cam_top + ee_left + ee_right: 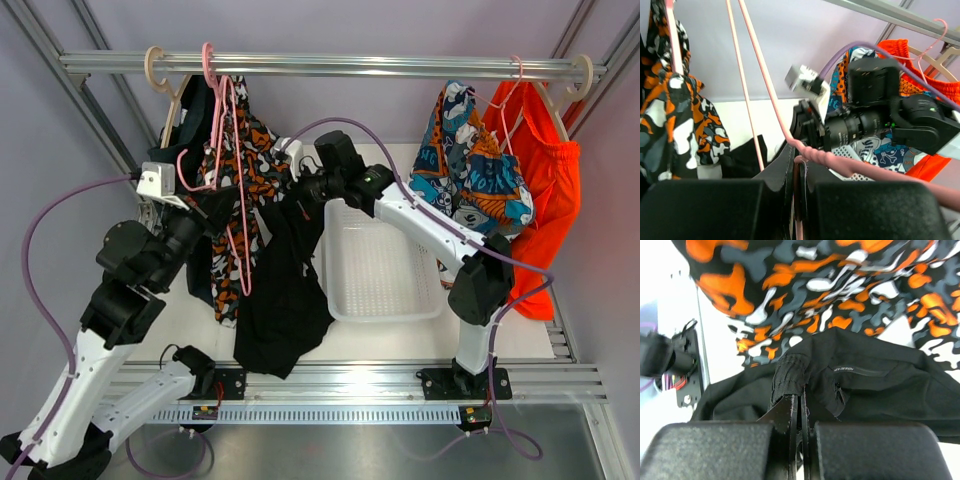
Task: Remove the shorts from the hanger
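From above, our left gripper [212,207] is clamped on the pink hanger [240,215], with the camouflage shorts [258,160] draped just behind it. Our right gripper [300,192] is clamped on the black shorts [285,290], which hang below it over the surface [400,335]. A white basket [385,300] sits to its right.

At the left wrist, the hanger wire is pinched in the jaws and the right arm crowds ahead.

At the right wrist, the black waistband is bunched in the closed jaws, with camouflage print above.

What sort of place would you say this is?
Probably a lab robot cell staged as a clothes rack: an aluminium rail carrying hangers with shorts, a white basket on the table, and two bolted-down robot arms.
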`<state>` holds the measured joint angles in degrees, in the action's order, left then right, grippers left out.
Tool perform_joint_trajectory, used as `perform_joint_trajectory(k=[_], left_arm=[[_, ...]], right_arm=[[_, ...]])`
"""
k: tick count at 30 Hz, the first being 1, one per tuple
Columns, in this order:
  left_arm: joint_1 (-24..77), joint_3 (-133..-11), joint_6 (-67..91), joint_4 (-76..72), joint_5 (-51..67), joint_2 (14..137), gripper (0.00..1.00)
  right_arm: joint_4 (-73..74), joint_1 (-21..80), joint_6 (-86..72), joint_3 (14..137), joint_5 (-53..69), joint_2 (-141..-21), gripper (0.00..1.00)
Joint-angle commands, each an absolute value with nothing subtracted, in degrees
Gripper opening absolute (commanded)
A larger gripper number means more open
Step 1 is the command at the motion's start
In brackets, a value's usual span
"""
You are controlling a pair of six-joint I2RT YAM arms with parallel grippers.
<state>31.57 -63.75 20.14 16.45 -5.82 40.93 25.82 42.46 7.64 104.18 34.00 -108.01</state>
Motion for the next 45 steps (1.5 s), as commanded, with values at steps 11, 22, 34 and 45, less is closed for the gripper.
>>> perform_joint_trajectory(k=[11, 22, 34, 45], left_arm=[[31.7, -70.0, 19.4, 33.0, 4.6, 43.8, 0.00], [29.9, -88.7, 17.6, 35.8, 8.6, 67.5, 0.00], [27.0, -113.9, 25.8, 32.5, 12.4, 89.9, 0.00], [24.9, -120.4, 30.0, 31.1, 10.5, 97.9, 0.00]], right_arm=[[36.9, 41.3, 21.0, 98.3, 43.5, -98.2, 0.96], [41.0, 32.6, 26.3, 87.2, 48.8, -84.1, 0.99], [38.9, 29.9, 23.5, 81.0, 49.0, -77.9, 0.99], [38.0, 29.4, 22.5, 79.1, 49.9, -77.1, 1.00]])
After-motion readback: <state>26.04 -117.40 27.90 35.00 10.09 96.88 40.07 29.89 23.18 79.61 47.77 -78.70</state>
